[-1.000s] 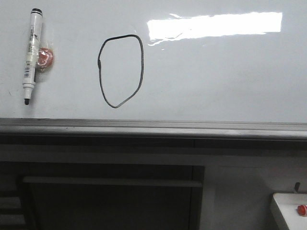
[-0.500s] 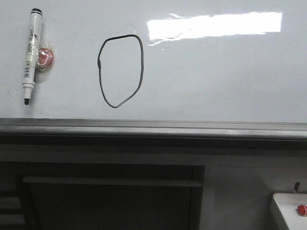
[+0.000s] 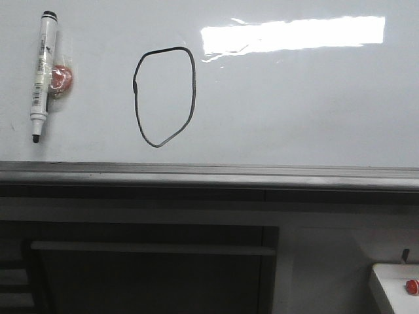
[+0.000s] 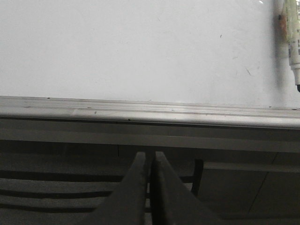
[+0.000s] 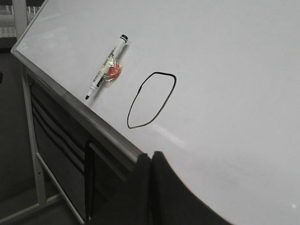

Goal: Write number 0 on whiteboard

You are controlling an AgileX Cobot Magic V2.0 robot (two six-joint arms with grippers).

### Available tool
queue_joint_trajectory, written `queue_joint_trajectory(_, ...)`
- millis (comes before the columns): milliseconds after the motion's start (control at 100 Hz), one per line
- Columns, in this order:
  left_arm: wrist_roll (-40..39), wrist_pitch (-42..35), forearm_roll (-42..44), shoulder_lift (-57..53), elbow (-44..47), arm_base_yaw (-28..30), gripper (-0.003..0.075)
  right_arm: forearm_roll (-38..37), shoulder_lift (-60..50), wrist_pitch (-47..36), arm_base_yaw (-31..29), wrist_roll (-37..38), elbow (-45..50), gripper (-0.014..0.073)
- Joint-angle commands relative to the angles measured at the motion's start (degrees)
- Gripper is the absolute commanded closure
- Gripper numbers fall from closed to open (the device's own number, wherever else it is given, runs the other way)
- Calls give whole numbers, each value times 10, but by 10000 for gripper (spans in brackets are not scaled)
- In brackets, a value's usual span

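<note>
The whiteboard fills the upper front view, with a bright glare and a grey ledge along its lower edge. The number 0, a thin black oval loop pointed at its bottom, is drawn left of centre; it also shows in the right wrist view. A white marker with a black tip lies on the board to its left, beside a red blob. Neither gripper shows in the front view. My left gripper is shut and empty below the ledge. My right gripper is shut and empty, back from the loop.
A dark cabinet frame stands below the ledge. A white box with a red button sits at the lower right. The marker also shows in the left wrist view and the right wrist view.
</note>
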Motion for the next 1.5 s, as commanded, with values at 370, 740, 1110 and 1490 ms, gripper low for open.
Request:
queue_joint_trajectory(370,1,-37,-8,-15,8,1,741,-1,3,-51,-3,-6,-14,649)
queue_joint_trajectory(740,1,-37,-8,-15,8,1,741,-139,3,-66,-46,167,-14,649)
queue_joint_trajectory(1110,1,-37,-8,-15,8,1,741,-226,-41,-67,-236,267,-7,649)
queue_joint_trajectory(1490,1,-37,-8,-15,8,1,741,-224,-132,-63,-441,267,78,649)
